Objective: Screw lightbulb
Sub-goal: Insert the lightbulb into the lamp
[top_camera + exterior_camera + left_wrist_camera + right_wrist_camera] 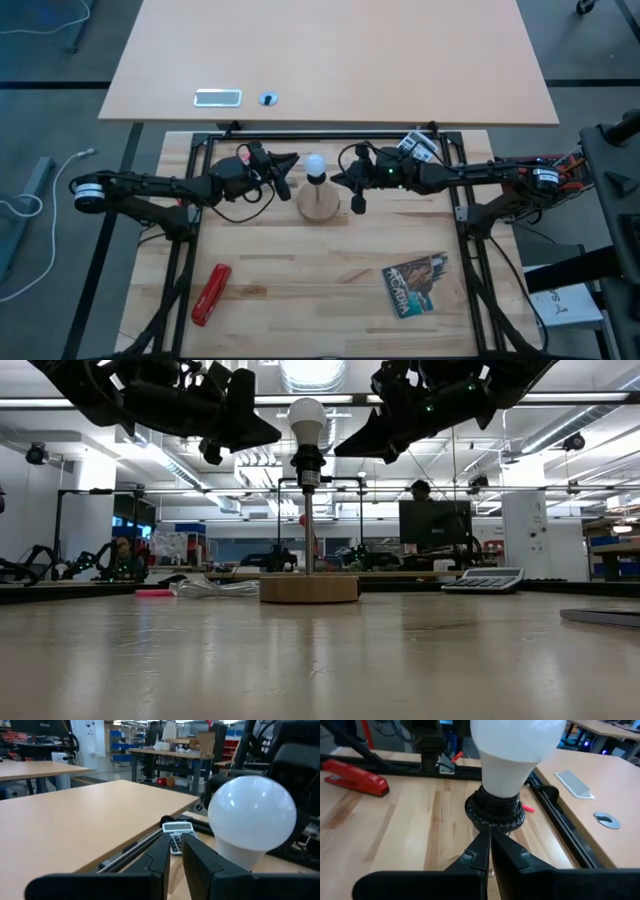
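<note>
- The lightbulb (307,420) stands upright in the black socket (494,810), its white head up and its screw base hidden inside the collar, so it looks seated, though how far the thread has gone in cannot be told from here.
- The socket tops a thin stem rising from the round wooden disc (319,205), which sits flat on the table (300,290) between the two arms; the wide base is probably what keeps the bulb steady while it is turned.
- The left gripper (283,172) hangs just beside the bulb's head at the bulb's own height, its fingers (165,855) nearly together with only a thin slit between them and nothing in them; the bulb lies off to one side of the tips, not between them.
- The right gripper (347,180) faces it from the other side, pointed at the socket collar, its fingers (480,852) pressed shut on nothing, and it seems just short of touching the collar.
- Both arms level with the bulb suits a pair either about to take hold or just released.
- Farther out lie a red stapler (211,293) and a printed booklet (417,283) near the front edge, well apart from the work.
</note>
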{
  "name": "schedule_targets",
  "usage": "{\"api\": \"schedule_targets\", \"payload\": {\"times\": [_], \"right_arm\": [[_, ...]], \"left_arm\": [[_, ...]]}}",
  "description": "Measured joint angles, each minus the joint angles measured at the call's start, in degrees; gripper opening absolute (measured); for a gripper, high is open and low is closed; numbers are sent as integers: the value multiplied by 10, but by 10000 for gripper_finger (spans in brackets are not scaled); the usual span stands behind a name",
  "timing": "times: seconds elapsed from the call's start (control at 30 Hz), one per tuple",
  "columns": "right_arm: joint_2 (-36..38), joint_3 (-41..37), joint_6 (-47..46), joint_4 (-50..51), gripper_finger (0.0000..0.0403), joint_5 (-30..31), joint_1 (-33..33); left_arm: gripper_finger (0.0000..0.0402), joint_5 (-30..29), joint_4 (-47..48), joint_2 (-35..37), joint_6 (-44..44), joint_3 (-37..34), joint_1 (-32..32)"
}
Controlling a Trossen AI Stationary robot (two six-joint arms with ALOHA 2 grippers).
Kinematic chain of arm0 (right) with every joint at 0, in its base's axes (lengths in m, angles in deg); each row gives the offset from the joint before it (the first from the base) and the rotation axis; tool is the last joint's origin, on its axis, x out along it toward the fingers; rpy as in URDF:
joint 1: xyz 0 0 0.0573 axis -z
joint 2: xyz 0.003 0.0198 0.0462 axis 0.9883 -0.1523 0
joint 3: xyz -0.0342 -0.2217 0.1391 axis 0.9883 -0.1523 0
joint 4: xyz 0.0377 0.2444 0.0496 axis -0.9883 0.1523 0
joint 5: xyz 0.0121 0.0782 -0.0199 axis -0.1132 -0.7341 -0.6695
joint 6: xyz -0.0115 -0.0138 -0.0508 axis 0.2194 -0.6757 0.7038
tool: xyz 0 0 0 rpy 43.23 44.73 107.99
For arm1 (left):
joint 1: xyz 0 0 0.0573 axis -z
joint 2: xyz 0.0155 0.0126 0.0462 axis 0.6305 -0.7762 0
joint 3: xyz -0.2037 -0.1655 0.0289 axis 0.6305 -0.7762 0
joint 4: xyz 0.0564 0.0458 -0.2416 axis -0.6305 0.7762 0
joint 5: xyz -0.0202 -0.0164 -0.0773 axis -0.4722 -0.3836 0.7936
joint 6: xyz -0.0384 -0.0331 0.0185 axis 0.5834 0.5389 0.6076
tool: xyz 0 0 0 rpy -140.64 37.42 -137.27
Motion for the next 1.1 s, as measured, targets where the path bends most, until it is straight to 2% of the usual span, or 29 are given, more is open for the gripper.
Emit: {"api": "schedule_targets", "payload": {"times": [0.17, 0.3, 1.1], "right_arm": [[0, 0, 22, 10, 13, 0, 0], [0, -2, 23, 18, 13, -20, 0], [-4, -3, 48, 34, 13, -24, 5]], "left_arm": [[40, -5, -14, 0, 4, 0, 0], [41, -31, -23, 0, 8, 0, 0], [38, -34, -32, 0, 25, 0, 0]]}}
